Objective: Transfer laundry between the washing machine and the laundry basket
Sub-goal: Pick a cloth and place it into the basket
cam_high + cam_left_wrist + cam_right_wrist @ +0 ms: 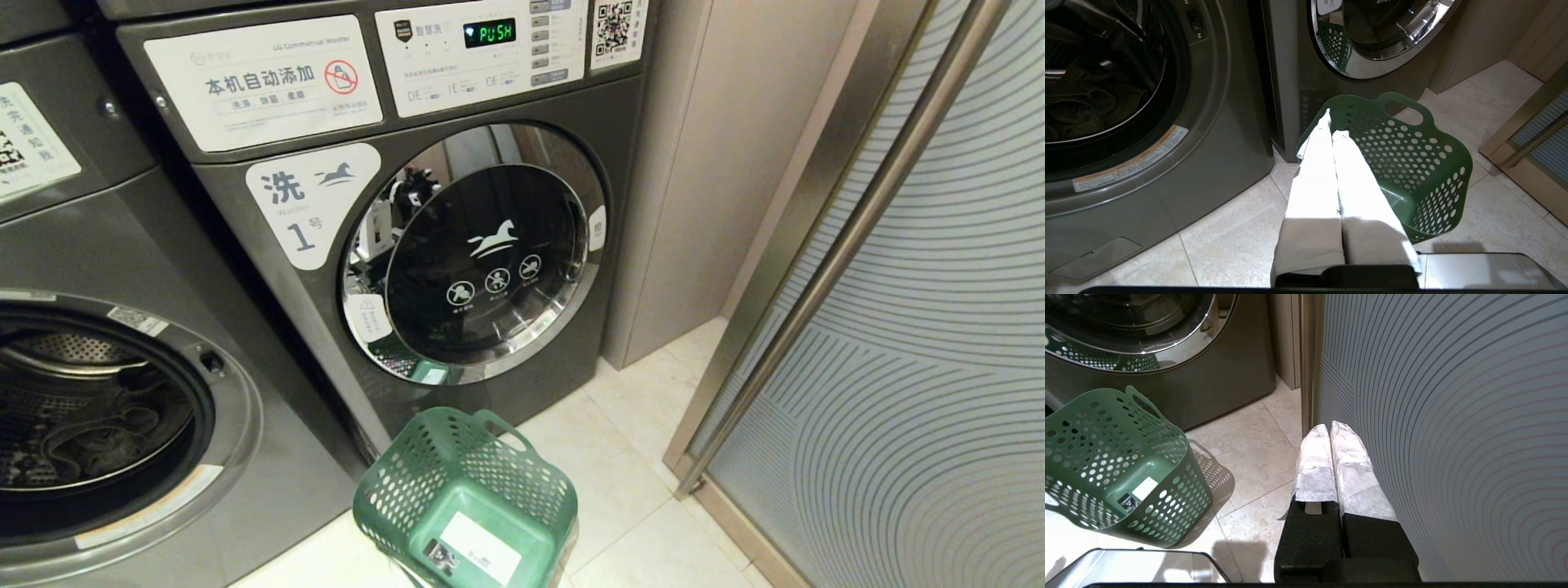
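Laundry basket on floor by washer, L pincer & R pincer shut, empty, pointing down.

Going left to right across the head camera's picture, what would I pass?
Open washer drum with dark laundry inside → closed washer door, green laundry basket on the floor below it → beige cabinet panel → patterned sliding door.

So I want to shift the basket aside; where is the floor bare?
Bare tile lies between the green basket and the striped glass door, running back to the beige panel. It is tight where the basket sits against washer number one.
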